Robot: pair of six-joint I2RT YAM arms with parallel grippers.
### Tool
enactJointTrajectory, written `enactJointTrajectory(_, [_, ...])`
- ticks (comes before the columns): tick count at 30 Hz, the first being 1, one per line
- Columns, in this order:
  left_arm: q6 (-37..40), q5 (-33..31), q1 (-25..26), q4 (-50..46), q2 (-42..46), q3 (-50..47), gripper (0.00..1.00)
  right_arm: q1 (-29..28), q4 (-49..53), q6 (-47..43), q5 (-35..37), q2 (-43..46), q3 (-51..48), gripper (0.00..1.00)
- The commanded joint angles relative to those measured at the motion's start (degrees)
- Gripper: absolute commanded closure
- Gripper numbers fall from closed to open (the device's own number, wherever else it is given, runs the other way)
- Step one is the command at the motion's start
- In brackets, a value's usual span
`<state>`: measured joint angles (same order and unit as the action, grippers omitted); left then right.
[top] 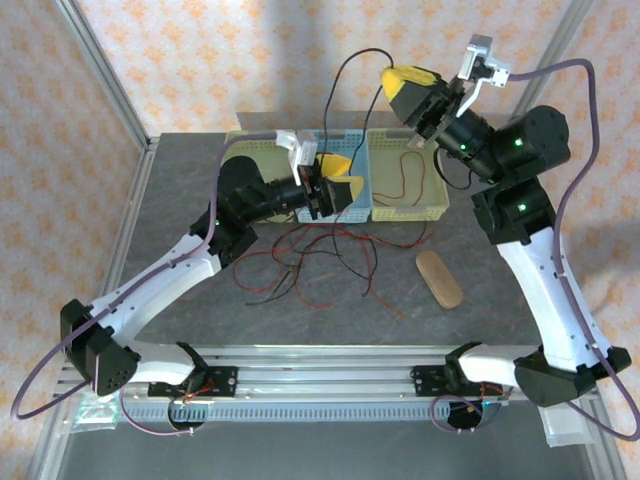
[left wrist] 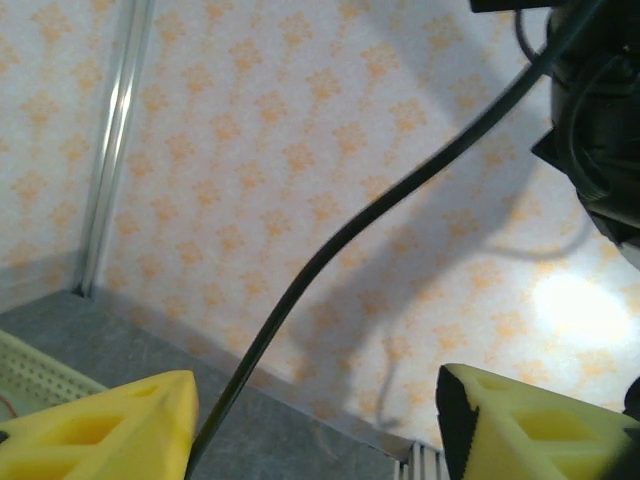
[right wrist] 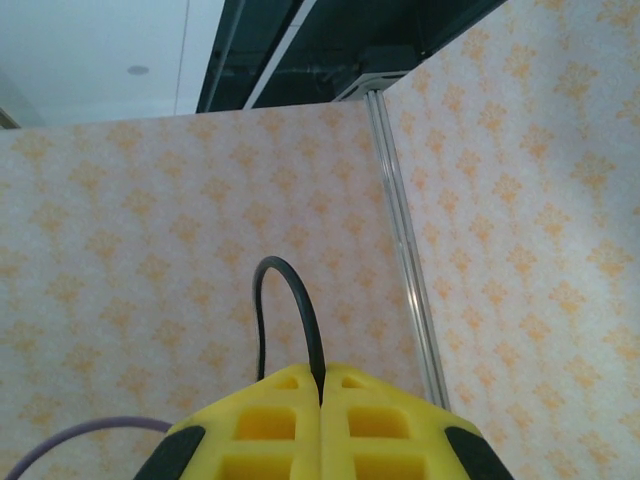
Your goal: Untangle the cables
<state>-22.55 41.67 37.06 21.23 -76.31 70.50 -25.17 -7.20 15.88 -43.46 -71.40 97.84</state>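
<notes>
Cables (top: 310, 250): one black cable (left wrist: 330, 245) pinched by right fingers (right wrist: 270, 430); left fingers (left wrist: 100, 430) spread around it.

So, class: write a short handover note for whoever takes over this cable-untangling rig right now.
Right gripper: jaws shut on the black cable, held high over the far side of the table.
Left gripper: jaws open, with the black cable passing between them, not clamped.
Cables: a red and black tangle lies on the table; one red cable lies in the right-hand basket.
Done: one end of the black cable is raised.
Left: free the black cable and separate the tangle.
</notes>
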Motion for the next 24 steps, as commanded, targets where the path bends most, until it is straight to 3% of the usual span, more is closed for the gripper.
enactJointTrajectory(1, [-5.91,4.38,0.01,10.37,-2.03,-0.71,0.43,-0.66,-7.04,4.71,1.38,0.12,0.86,1.00])
enactJointTrajectory(6, [-5.24,-1.08,2.10,10.82,-3.23,-0.78,0.49,-1.18,-8.25,7.87,5.87,0.55,-0.67,1.00])
enactJointTrajectory(11, [0.88,-15.50,5.78,5.51,-2.37,-0.28,0.49,-1.29,-4.05,8.94,13.96,0.99,-1.51,1.00])
enactJointTrajectory(17, [8.63,-30.53,11.31,-0.32,-2.46,1.41,0.55,-1.29,-2.84,11.25,17.52,0.95,-2.47,1.00])
enactJointTrajectory(24, [13.53,-37.84,14.23,-2.72,-2.35,0.98,0.67,-1.29,-2.80,12.48,19.51,1.08,-2.84,1.00])
